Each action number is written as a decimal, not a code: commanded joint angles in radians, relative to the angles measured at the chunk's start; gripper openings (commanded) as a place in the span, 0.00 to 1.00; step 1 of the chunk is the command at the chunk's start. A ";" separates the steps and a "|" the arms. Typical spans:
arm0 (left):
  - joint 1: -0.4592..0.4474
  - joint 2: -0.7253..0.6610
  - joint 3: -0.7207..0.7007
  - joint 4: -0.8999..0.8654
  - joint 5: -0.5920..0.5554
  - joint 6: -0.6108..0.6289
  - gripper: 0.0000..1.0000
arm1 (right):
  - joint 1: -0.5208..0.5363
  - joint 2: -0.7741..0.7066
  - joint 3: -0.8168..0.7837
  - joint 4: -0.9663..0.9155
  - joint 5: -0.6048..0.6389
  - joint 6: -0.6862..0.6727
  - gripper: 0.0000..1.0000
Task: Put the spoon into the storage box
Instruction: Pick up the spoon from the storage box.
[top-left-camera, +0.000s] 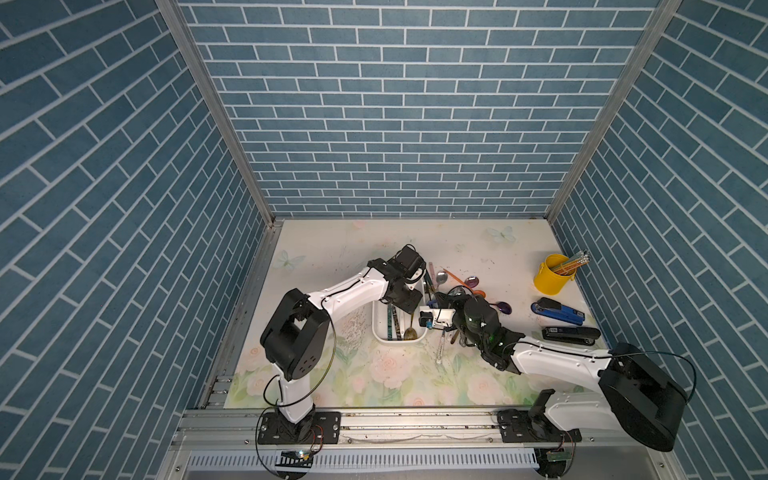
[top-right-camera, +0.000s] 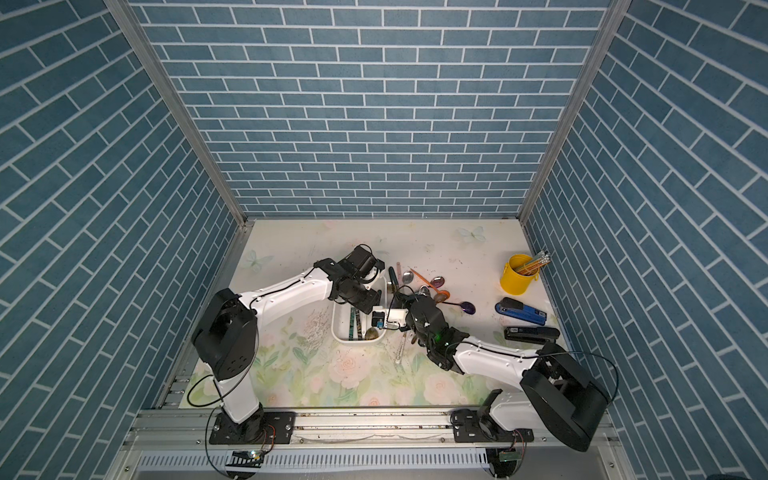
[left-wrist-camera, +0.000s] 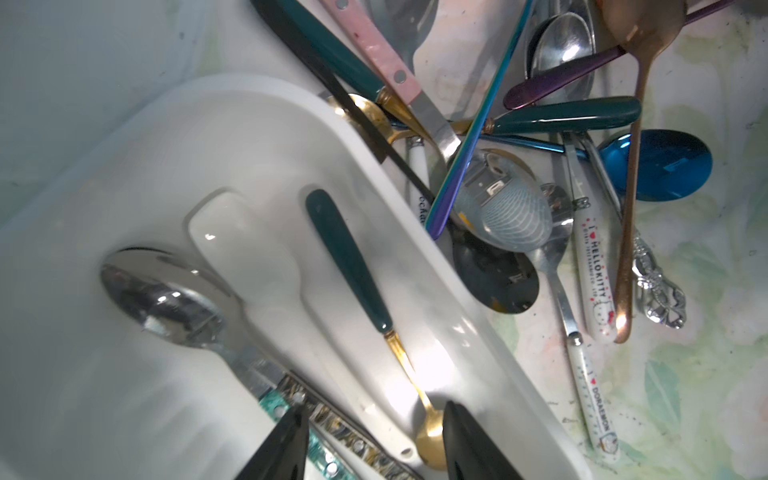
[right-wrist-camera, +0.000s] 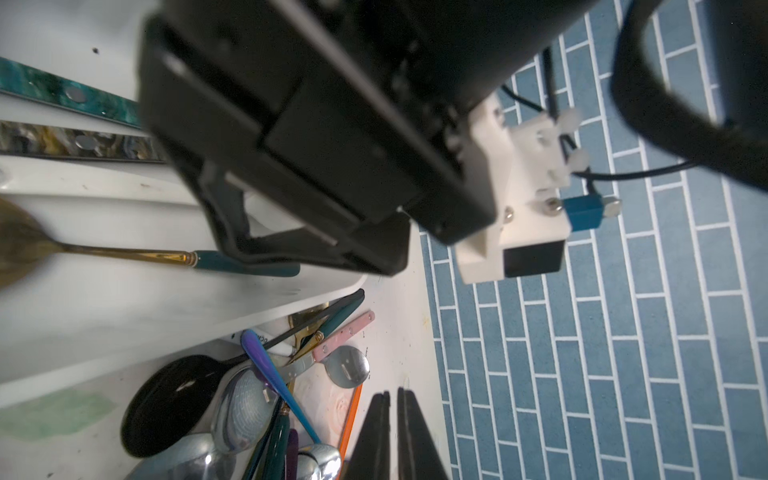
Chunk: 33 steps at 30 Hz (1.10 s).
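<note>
The green-handled gold spoon lies flat inside the white storage box, its gold bowl clear of the left gripper's parted jaws, which hold nothing. The right gripper, its 2 jaws almost together and empty, hangs above the spoon pile just outside the box

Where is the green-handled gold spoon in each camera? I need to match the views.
Top view: green-handled gold spoon, only its gold bowl and stem showing, at the near right corner of the storage box.
Top view: same corner.
Left wrist: whole spoon inside the box, bowl appearing between the open fingers of the left gripper.
Right wrist: in the box, handle partly behind the left gripper.
Shared landmark: the white storage box.
</note>
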 joint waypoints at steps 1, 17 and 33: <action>-0.017 0.046 0.034 -0.011 0.008 -0.078 0.55 | -0.001 -0.032 -0.032 0.022 0.054 0.087 0.10; -0.025 0.159 0.072 -0.013 -0.041 -0.186 0.50 | -0.001 -0.069 -0.086 0.074 0.092 0.100 0.11; -0.027 0.273 0.076 -0.073 -0.160 -0.172 0.42 | -0.001 -0.028 -0.078 0.075 0.091 0.109 0.18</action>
